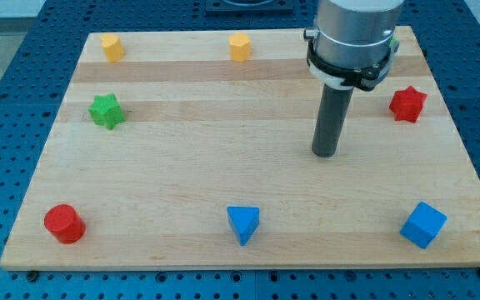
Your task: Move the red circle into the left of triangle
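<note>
The red circle point(63, 223) lies near the board's bottom left corner. The blue triangle point(243, 223) sits at the bottom middle, well to the right of the red circle. My tip point(326, 154) rests on the board right of centre, above and to the right of the triangle, far from the red circle and touching no block.
A green star point(106, 111) sits at the left. Two yellow blocks point(112, 47) point(239, 47) lie along the top edge. A red star point(407, 103) is at the right, a blue cube point(423, 224) at the bottom right. The wooden board point(182, 158) lies on a blue perforated table.
</note>
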Robot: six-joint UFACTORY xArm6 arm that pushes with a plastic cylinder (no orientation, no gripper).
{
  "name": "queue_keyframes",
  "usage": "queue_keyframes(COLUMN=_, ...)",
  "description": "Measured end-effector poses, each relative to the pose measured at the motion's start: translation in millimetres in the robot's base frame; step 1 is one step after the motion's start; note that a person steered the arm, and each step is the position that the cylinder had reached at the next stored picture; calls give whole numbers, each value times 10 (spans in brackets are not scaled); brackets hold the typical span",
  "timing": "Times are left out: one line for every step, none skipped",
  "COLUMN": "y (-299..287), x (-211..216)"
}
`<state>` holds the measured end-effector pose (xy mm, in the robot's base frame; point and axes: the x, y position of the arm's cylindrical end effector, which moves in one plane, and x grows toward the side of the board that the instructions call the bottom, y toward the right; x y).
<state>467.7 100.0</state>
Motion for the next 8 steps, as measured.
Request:
queue_keyframes(y=0, x=0)
queue_keyframes(y=-175, x=-102)
queue_keyframes(y=-730, x=-450)
queue_keyframes(y=-1296, x=-796)
queue_keyframes(y=-1796, x=-904)
queue_keyframes(y=-2290, x=-237)
queue_keyframes(y=-2521, x=-41)
queue_keyframes(y=-2937, x=304)
